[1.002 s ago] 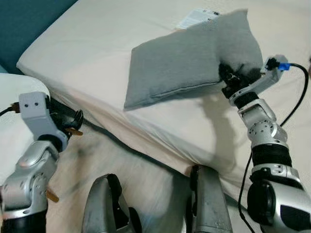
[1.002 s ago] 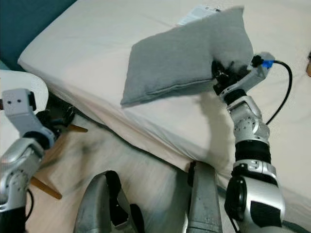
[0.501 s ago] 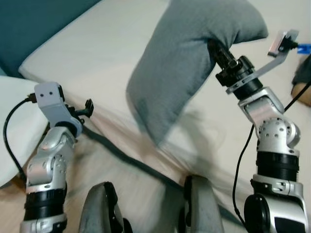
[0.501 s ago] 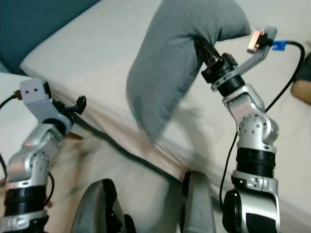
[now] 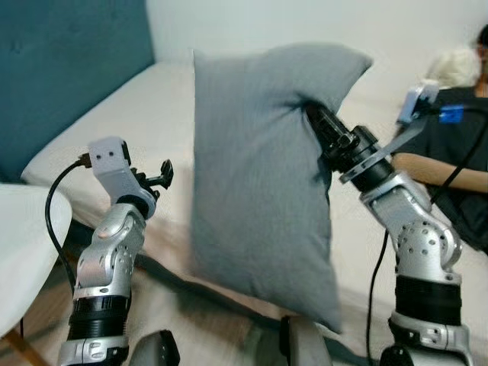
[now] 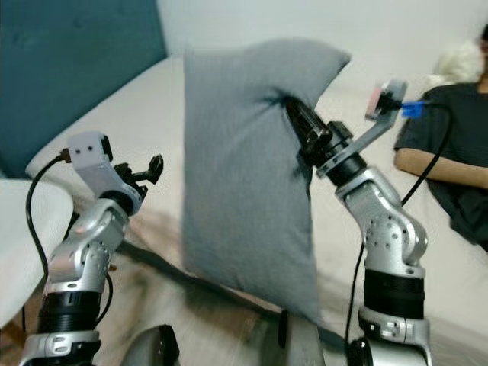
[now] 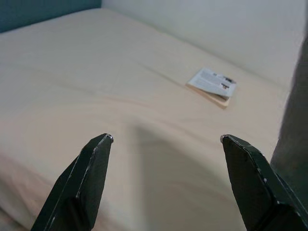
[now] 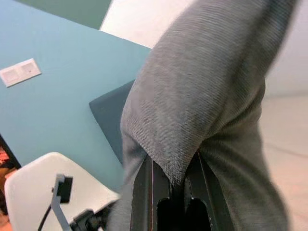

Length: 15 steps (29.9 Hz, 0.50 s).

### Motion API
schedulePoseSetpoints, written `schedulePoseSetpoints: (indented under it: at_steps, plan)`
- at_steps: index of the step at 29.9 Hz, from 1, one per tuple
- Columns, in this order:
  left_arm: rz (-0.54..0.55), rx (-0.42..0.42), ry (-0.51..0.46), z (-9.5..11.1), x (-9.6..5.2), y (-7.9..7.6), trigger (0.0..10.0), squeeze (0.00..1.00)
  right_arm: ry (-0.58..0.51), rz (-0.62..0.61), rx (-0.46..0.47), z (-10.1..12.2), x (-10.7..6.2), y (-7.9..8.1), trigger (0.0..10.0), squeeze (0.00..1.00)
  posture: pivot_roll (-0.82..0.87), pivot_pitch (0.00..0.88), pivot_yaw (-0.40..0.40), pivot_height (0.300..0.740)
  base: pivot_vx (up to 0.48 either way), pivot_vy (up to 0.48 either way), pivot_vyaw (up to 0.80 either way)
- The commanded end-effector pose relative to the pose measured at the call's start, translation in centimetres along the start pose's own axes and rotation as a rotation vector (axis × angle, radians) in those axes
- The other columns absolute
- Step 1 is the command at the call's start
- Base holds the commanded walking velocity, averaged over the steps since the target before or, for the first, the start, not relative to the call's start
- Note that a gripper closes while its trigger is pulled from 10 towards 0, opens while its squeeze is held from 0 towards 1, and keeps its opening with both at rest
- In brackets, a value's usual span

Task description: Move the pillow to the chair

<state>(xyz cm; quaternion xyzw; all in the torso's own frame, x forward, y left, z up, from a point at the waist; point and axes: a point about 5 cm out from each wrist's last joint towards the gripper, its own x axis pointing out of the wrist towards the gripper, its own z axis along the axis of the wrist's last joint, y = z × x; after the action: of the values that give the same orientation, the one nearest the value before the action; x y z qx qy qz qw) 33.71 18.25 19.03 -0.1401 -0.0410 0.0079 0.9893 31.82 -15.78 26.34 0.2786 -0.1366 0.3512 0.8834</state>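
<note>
Starting at my left, the white chair (image 5: 23, 252) sat beside my left gripper (image 7: 166, 144), fingers spread apart over the bed (image 5: 145, 114). My right gripper (image 5: 316, 122) was clamped on the grey pillow (image 5: 263, 175), hanging upright, lifted off the mattress.

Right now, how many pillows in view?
1. The grey pillow hangs in the air over the bed, pinched in the right gripper. The left gripper is open beside it, holding nothing. Others may be hidden behind the pillow.
</note>
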Motion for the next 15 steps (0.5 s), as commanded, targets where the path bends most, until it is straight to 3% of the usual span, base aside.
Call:
schedulePoseSetpoints:
  at_steps: [1,7,11,15]
  plan:
    - [-0.009,0.016,0.044,-1.5,-0.6,-0.2,10.0,0.0,-0.023,0.072,0.011,0.0,0.3,1.6,0.0,0.0,-0.06,0.0,0.039,0.603,0.0,0.0,0.0]
    - [-0.029,0.011,0.063,-2.6,-1.0,-0.9,10.0,0.0,0.009,0.069,0.042,-1.3,-0.1,1.7,0.0,0.0,-0.06,0.0,0.044,0.623,0.0,0.0,0.0]
    - [-0.074,0.012,0.111,-4.1,-1.8,-2.0,10.0,0.0,0.151,-0.021,0.068,-6.0,-2.0,0.5,0.0,0.0,-0.05,0.0,0.039,0.642,0.0,0.0,0.0]
    - [-0.106,0.01,0.158,-5.4,-2.8,-2.8,10.0,0.0,0.179,-0.051,0.127,-7.8,-3.3,0.8,0.0,0.0,-0.06,0.0,0.042,0.657,0.0,0.0,0.0]
